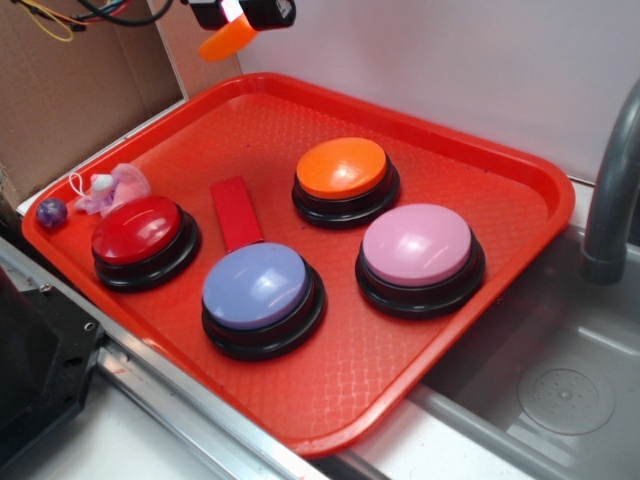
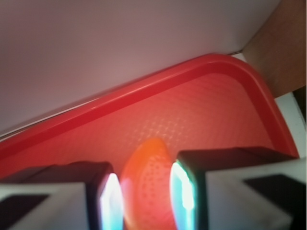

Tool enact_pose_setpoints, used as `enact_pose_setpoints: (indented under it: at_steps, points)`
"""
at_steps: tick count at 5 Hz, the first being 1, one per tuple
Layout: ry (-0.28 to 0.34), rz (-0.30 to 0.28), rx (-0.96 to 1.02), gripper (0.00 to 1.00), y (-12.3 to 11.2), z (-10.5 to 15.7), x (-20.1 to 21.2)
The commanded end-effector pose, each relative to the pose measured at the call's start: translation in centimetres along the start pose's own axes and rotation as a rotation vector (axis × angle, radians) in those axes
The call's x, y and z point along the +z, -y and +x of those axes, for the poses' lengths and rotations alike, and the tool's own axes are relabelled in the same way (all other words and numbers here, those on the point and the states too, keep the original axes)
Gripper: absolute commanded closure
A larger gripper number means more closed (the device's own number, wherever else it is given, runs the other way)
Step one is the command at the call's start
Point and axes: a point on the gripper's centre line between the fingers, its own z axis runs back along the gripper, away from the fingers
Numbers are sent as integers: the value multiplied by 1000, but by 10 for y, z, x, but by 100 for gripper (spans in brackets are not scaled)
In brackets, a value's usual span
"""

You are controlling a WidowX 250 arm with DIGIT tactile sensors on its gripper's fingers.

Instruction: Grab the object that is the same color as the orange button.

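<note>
The small flat orange plastic crescent (image 1: 228,40) hangs clamped in my black gripper (image 1: 236,12), lifted clear above the far left corner of the textured red plastic tray (image 1: 520,170). On the exterior camera its long axis slants, the free tip pointing down and left. My wrist camera shows the pads (image 2: 110,203) pressed against both its flat sides. The glossy orange dome button (image 1: 345,180) on its black base sits well apart, mid-tray.

White wall (image 1: 450,60) — steel sink (image 1: 560,390)
</note>
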Motion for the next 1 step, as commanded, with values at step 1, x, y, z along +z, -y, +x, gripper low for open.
enact_pose_setpoints:
  at_steps: [1]
  points:
    - [126,-40,-123,100,14,5,48]
